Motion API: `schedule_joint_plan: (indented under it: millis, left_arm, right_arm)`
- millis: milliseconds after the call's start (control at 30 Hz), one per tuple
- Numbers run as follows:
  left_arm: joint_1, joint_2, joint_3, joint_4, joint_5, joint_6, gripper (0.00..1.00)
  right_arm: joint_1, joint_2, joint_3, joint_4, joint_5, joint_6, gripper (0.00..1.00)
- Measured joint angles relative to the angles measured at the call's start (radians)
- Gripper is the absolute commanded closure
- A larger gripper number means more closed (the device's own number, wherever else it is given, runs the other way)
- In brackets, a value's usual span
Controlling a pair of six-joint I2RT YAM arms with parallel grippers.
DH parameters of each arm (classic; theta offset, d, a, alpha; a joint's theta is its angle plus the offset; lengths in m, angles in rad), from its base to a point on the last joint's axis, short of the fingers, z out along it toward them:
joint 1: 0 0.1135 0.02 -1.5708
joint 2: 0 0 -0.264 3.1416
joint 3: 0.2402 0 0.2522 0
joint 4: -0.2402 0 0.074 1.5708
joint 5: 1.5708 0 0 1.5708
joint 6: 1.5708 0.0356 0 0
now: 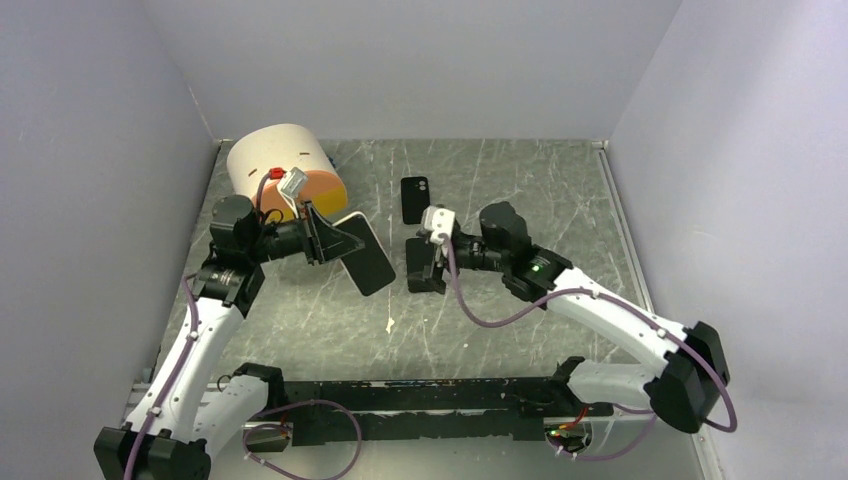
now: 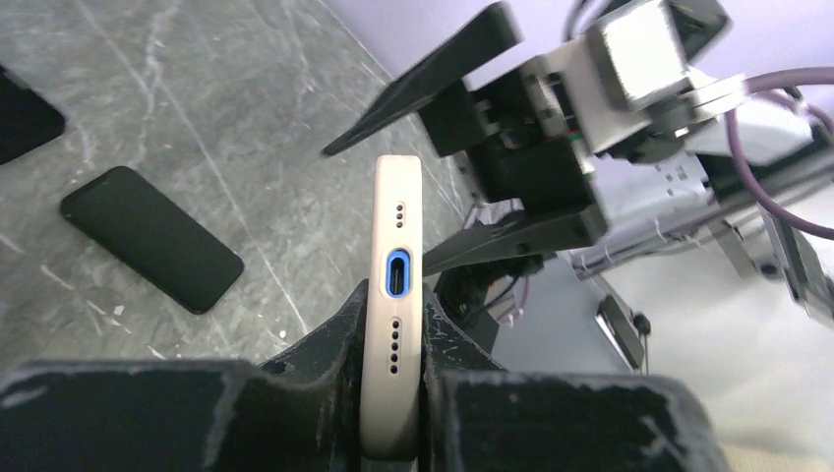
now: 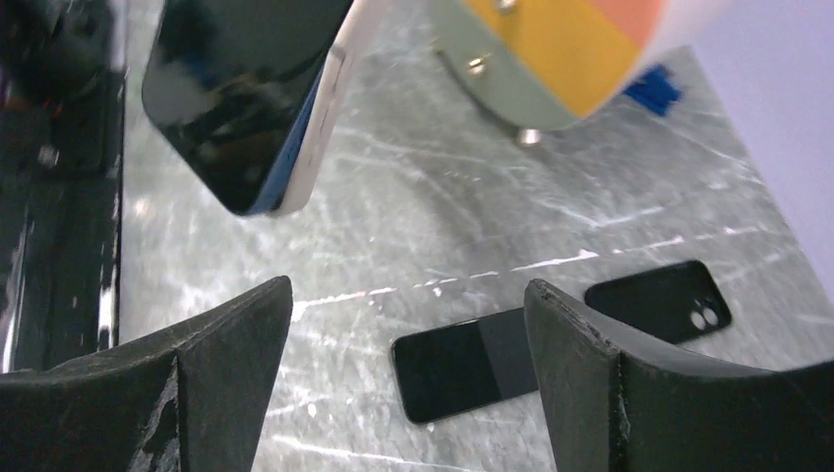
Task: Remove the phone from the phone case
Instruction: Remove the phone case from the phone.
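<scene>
Cream phone case [image 2: 397,241] edge-on in left gripper [image 2: 393,339]; right gripper [image 3: 405,295] spread nearby.

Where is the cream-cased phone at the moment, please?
The cased phone is left of centre in the top view, clamped in the left tool, with the open right tool just to its right.

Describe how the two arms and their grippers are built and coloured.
The left arm and right arm have white links, black joints and purple cables. The left gripper and right gripper each carry two scuffed black wedge-shaped fingers. A green light glows on the right arm.
</scene>
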Motion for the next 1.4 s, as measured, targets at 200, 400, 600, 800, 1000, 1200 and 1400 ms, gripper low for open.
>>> schedule_joint_plan:
  millis: [200, 400, 600, 800, 1000, 1200, 1400]
  left_arm:
    - [0.000, -0.026, -0.096, 0.109, -0.143, -0.089, 0.97]
    - [0.000, -0.049, -0.138, 0.187, -0.258, -0.159, 0.98]
    - [0.000, -0.084, -0.244, 0.362, -0.333, -0.259, 0.97]
    - [0.000, -0.080, -0.323, 0.500, -0.385, -0.356, 0.97]
    - [0.000, -0.106, -0.326, 0.572, -0.446, -0.417, 0.98]
    - [0.000, -0.127, -0.355, 0.621, -0.494, -0.479, 0.97]
    - [0.000, -0.117, -0.395, 0.640, -0.521, -0.532, 0.98]
  right_arm:
    - [-0.008, -0.122, -0.131, 0.263, 0.142, 0.309, 0.01]
    - [-0.009, -0.141, -0.319, 0.547, 0.159, 0.583, 0.01]
    - [-0.009, -0.069, -0.381, 0.846, 0.174, 0.847, 0.06]
    - [-0.008, 0.036, -0.438, 1.124, 0.241, 1.115, 0.16]
    - [0.002, 0.180, -0.439, 1.326, 0.274, 1.334, 0.25]
    - [0.008, 0.257, -0.438, 1.433, 0.258, 1.444, 0.33]
    - [0.018, 0.282, -0.410, 1.475, 0.217, 1.489, 0.39]
